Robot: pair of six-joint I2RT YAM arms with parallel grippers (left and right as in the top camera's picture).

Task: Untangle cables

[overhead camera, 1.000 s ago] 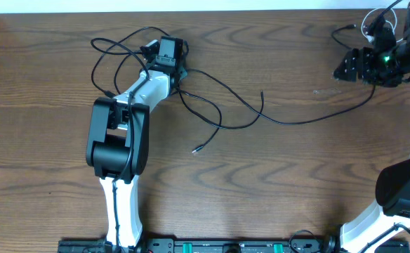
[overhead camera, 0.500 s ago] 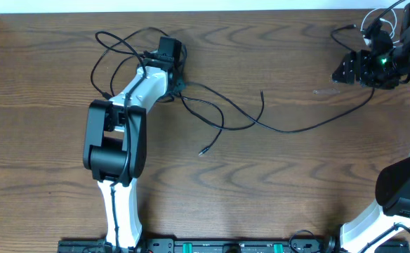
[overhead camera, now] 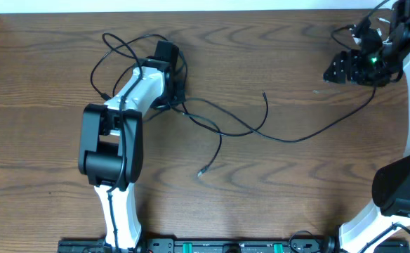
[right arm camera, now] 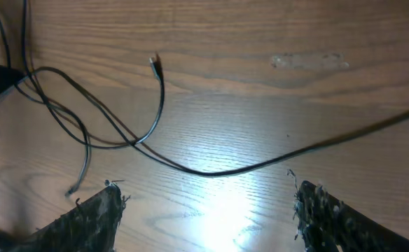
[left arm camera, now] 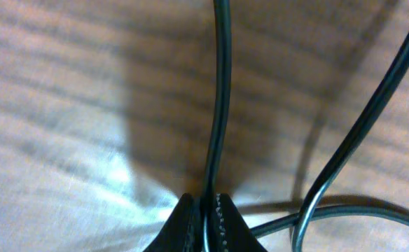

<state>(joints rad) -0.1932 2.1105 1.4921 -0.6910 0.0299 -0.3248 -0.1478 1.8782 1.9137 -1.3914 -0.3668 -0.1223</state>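
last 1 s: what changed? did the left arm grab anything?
The left gripper closed on a black cable, and its arm moved back toward the near table edge. A loose cable end slid toward the near table edge. The right gripper drifted a little left. Unchanged: the right gripper's jaws stay open, with nothing between them.

Our left arm (overhead camera: pixel 138 88) and right arm (overhead camera: pixel 363 223) wear white shells with black joints. A green light (overhead camera: pixel 373 60) glows just behind the right jaws, whose fingers (right arm camera: pixel 96 213) are black and rough.

Overhead straight down on table (overhead camera: pixel 296 200), wrist views nearer, sharing cables (overhead camera: pixel 293 138)
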